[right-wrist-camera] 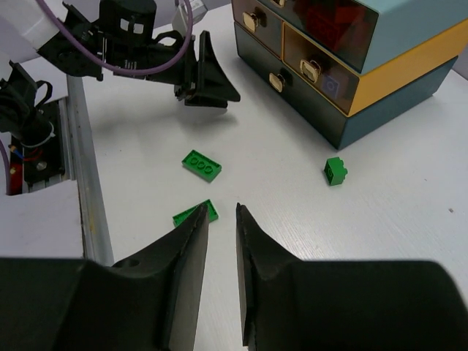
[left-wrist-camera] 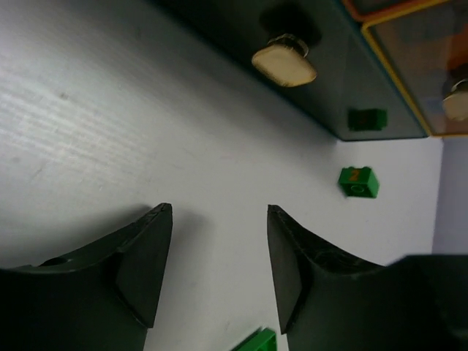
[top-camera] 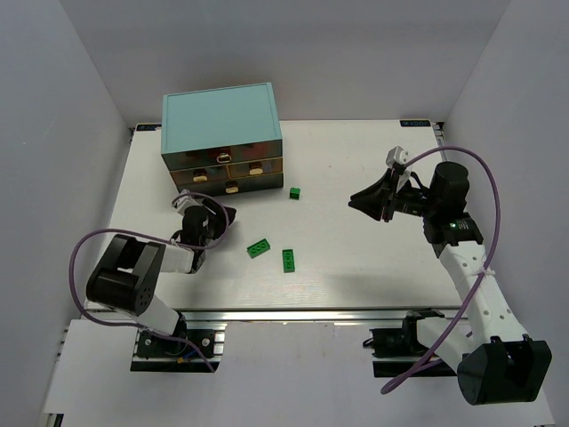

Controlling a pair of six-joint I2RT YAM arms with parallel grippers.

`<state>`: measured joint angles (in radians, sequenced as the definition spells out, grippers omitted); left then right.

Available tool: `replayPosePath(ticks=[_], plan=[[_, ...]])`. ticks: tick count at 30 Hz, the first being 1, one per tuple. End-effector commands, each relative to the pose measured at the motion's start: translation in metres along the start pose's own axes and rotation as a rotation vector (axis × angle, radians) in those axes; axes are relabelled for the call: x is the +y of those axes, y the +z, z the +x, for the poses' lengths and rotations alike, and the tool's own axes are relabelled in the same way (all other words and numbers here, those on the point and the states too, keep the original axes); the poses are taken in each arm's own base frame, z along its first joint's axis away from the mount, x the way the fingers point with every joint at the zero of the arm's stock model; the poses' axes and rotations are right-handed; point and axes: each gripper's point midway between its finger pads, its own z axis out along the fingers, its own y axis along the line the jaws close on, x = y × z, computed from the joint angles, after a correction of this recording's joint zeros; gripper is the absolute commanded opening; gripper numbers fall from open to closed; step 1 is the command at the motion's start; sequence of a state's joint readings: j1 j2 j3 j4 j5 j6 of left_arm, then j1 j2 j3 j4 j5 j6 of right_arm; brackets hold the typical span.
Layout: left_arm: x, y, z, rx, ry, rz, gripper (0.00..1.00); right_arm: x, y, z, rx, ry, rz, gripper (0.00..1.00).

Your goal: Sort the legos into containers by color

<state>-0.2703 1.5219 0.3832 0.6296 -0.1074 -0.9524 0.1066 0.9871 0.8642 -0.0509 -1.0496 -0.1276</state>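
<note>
- Looking down from overhead, you have three green legos loose on the white table [top-camera: 356, 258]. A small green cube [top-camera: 294, 192] sits near the cabinet's front right corner. A flat green brick [top-camera: 259, 248] lies closer to the arms, and a second flat brick [top-camera: 289, 260] lies just to its right, not touching it.
- Your drawers [top-camera: 236, 169] are pushed in at the front of the teal cabinet [top-camera: 222, 111], which stands at the far left of the table. In the right wrist view, something red shows through one brownish front.
- Your left gripper [top-camera: 220, 213] sits low over the table just in front of the drawers. Its fingers [left-wrist-camera: 142, 263] are spread wide, with only bare table between them.
- From the left wrist, you see a cream knob [left-wrist-camera: 284, 64] on the dark bottom drawer ahead of the fingers. The cube lies off to the right, and a sliver of a flat brick shows at the lower edge.
- Your right gripper [top-camera: 360, 199] hangs over the right half of the table, well apart from all three bricks. Its fingers leave only a narrow slit and pinch nothing.
</note>
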Motion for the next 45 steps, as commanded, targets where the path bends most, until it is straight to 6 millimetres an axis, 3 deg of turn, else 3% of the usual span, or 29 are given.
replayPosePath(ticks=[1, 3, 7, 11, 12, 16, 24, 36, 45], plan=[[-0.047, 0.01, -0.039, -0.105, -0.072, 0.182, 0.67, 0.0, -0.003, -0.002, -0.006, -0.069, 0.007, 0.28], [-0.054, 0.017, -0.04, -0.091, -0.088, 0.229, 0.69, 0.001, -0.002, -0.001, -0.004, -0.073, 0.005, 0.28], [-0.063, 0.034, -0.041, -0.056, -0.127, 0.288, 0.91, -0.004, -0.002, 0.001, 0.004, -0.094, 0.022, 0.28], [-0.067, 0.05, -0.04, -0.036, -0.175, 0.319, 0.93, -0.004, -0.003, 0.001, 0.006, -0.112, 0.038, 0.28], [-0.06, 0.056, -0.039, -0.034, -0.186, 0.305, 0.93, -0.005, -0.003, 0.001, 0.005, -0.118, 0.041, 0.28], [-0.064, 0.067, -0.041, -0.039, -0.205, 0.319, 0.87, -0.006, -0.003, 0.002, 0.007, -0.123, 0.047, 0.27], [-0.057, 0.077, -0.042, -0.057, -0.237, 0.297, 0.62, -0.006, -0.002, 0.004, 0.008, -0.125, 0.041, 0.26], [-0.043, 0.08, -0.05, -0.106, -0.328, 0.248, 0.55, -0.005, 0.0, 0.008, 0.009, -0.129, 0.037, 0.22], [-0.037, 0.074, -0.045, -0.104, -0.328, 0.245, 0.33, -0.008, 0.001, 0.01, 0.012, -0.125, 0.045, 0.21]])
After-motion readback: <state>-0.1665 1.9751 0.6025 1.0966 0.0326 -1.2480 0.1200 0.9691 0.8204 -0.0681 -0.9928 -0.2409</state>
